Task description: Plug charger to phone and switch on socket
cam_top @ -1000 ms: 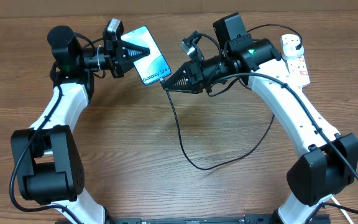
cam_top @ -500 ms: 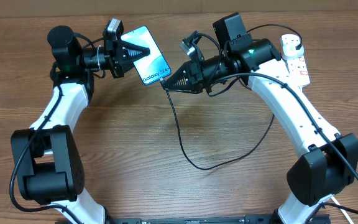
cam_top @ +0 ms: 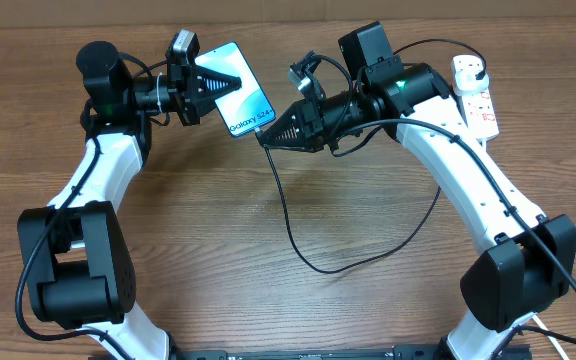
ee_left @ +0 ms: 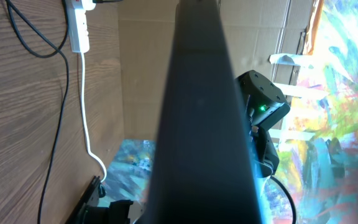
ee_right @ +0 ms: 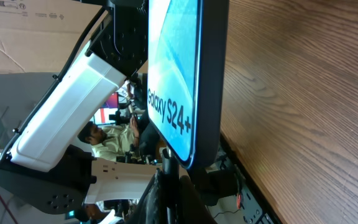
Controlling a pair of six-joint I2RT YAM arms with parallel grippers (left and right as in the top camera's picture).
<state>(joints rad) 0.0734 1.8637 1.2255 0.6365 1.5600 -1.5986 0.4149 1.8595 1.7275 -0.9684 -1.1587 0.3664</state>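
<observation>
With left gripper point(cam_top: 230, 84) pinched tight on the phone point(cam_top: 251, 105), holds it screen-up at the table's point(cam_top: 208, 230) far side. With right gripper point(cam_top: 266, 136) closed on the charger's point(cam_top: 288, 215) connector tip, holds that at the phone's lower short edge; cannot tell whether seated. Farther out, leaves the charger looping over the table, socket point(cam_top: 476, 95) at far right.

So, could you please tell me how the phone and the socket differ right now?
The phone is gripped by the left gripper and tilted; the socket lies flat on the table, untouched. The phone has a light blue screen; the socket is white with red markings. The right gripper holds the charger tip at the phone's short edge, away from the socket. Both are oblong.
</observation>
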